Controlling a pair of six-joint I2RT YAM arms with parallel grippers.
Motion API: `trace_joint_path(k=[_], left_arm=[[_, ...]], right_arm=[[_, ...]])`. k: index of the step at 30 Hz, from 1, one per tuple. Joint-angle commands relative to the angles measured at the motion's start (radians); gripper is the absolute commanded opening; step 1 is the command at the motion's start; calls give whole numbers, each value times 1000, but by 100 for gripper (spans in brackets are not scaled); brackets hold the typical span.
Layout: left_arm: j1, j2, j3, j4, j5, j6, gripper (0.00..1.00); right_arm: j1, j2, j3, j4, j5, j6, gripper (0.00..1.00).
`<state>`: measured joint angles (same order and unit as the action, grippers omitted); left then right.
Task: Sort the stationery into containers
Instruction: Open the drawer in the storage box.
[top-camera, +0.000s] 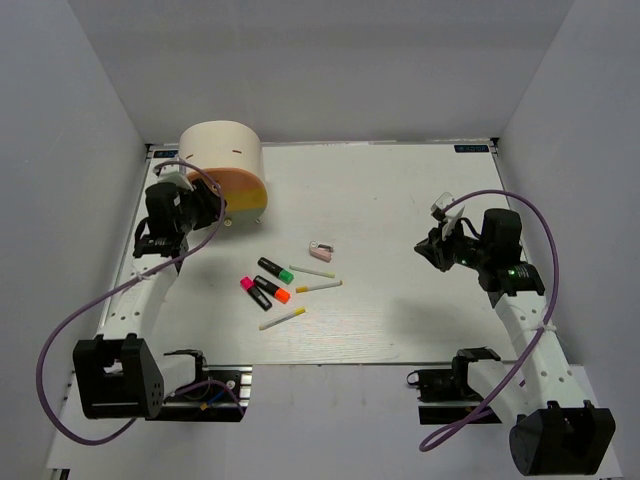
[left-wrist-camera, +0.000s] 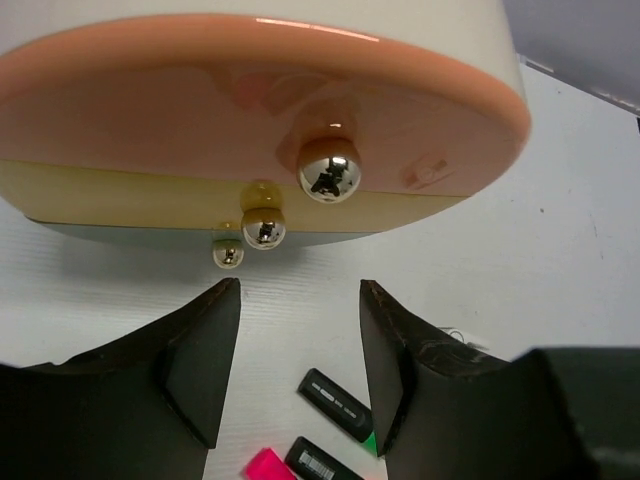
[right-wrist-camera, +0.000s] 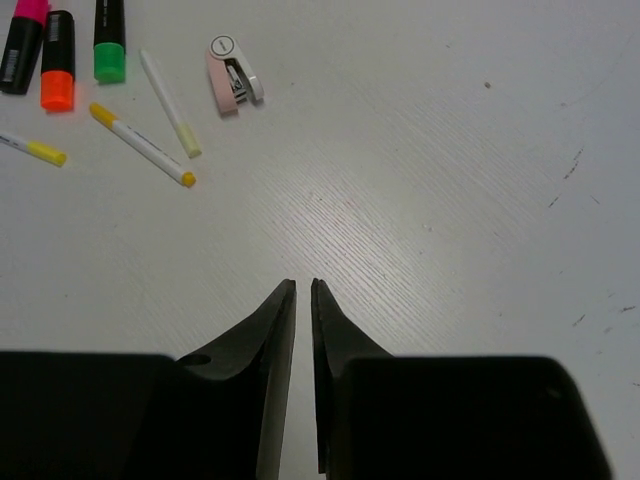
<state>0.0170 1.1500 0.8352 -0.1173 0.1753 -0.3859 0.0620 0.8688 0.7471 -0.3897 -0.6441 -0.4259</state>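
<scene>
Cream drum organiser (top-camera: 225, 165) is set at the far-left corner of the table (top-camera: 420, 190), close to the far edge and the left edge; its orange-to-yellow flat face is turned toward the near side; grey walls (top-camera: 60, 120) close in behind it and to its left, so room there is tight. A wide stretch of white tabletop is seen to the organiser's right, running to the right gripper (top-camera: 432, 248), which is held well apart from the organiser, near the right edge.

Left gripper (left-wrist-camera: 300, 290) is held just in front of the organiser's face, high over the table; contact with the face cannot be told; jaws are spread wide, nothing between them; three shiny round knobs (left-wrist-camera: 329, 170) are seen in a slanting row on the face, just ahead of the fingertips.

Right gripper's jaws are almost pressed together, only a thin slit left; nothing is pinched; tabletop is seen under them.

Stationery is laid loose on the table, outside the organiser, to its near-right and nearer to it than to the right gripper; green highlighter (top-camera: 275, 269), orange highlighter (top-camera: 271, 290) and pink highlighter (top-camera: 254, 293) are grouped close together, nearest the organiser; three thin white, yellow-tipped sticks (top-camera: 318, 287) are scattered just past them, one lying apart toward the near edge; the small pink-and-white eraser-like piece (top-camera: 321, 251) is placed just beyond the sticks, toward the far edge; none is touched by either gripper.
</scene>
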Motion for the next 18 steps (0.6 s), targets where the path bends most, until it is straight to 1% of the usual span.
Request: trace_joint_path(k=[1, 9, 10, 18], left_arm=[[-11, 28, 38, 63, -14, 16, 61], [-20, 59, 47, 136, -33, 7, 61], [-29, 59, 47, 136, -43, -2, 60], [-29, 111, 65, 174, -92, -2, 60]], right_arm=[[1, -21, 18, 41, -34, 13, 18], [-1, -16, 9, 48, -34, 13, 18], [-1, -16, 9, 51, -37, 15, 18], [-4, -17, 6, 54, -37, 15, 18]])
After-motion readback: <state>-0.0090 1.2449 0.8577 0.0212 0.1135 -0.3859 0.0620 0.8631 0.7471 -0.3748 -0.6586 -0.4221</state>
